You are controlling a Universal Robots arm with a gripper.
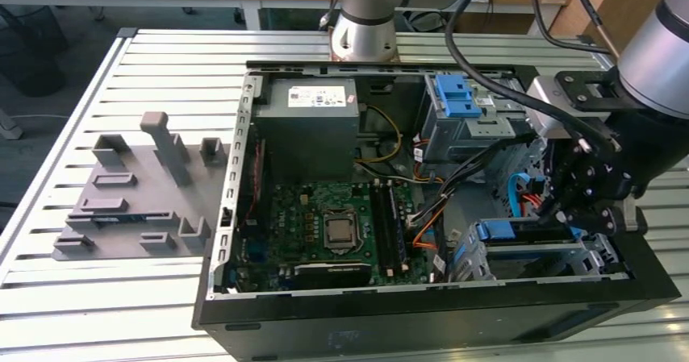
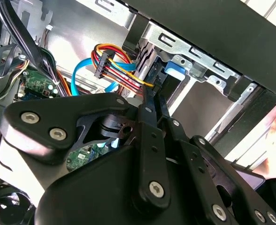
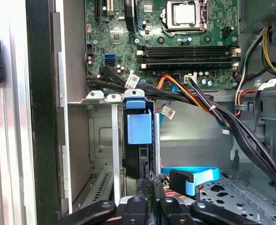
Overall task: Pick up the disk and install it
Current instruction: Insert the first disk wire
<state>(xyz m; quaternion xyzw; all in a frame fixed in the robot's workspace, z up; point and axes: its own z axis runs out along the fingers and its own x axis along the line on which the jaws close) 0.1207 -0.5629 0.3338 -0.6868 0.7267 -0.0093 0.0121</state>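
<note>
The disk (image 1: 533, 235) stands on edge in the metal drive cage (image 1: 603, 257) at the corner of the open computer case on the exterior view's right, its blue bracket (image 1: 498, 231) facing the motherboard. My gripper (image 1: 557, 214) reaches down from above with its fingers drawn together on the disk's upper edge. In the first wrist view the blue bracket (image 3: 139, 127) sits between the cage rails and the gripper (image 3: 148, 185) straddles the dark edge behind it. In the second wrist view the gripper (image 2: 156, 96) meets the blue bracket (image 2: 174, 70) under the cage frame.
Bundled black, orange and blue cables (image 3: 208, 108) run close beside the cage. The motherboard (image 1: 334, 225) and grey power supply (image 1: 312, 112) fill the case's middle and back. Blue latch tabs (image 1: 457, 96) sit on the rear bay. A grey fixture (image 1: 129, 201) lies on the table outside.
</note>
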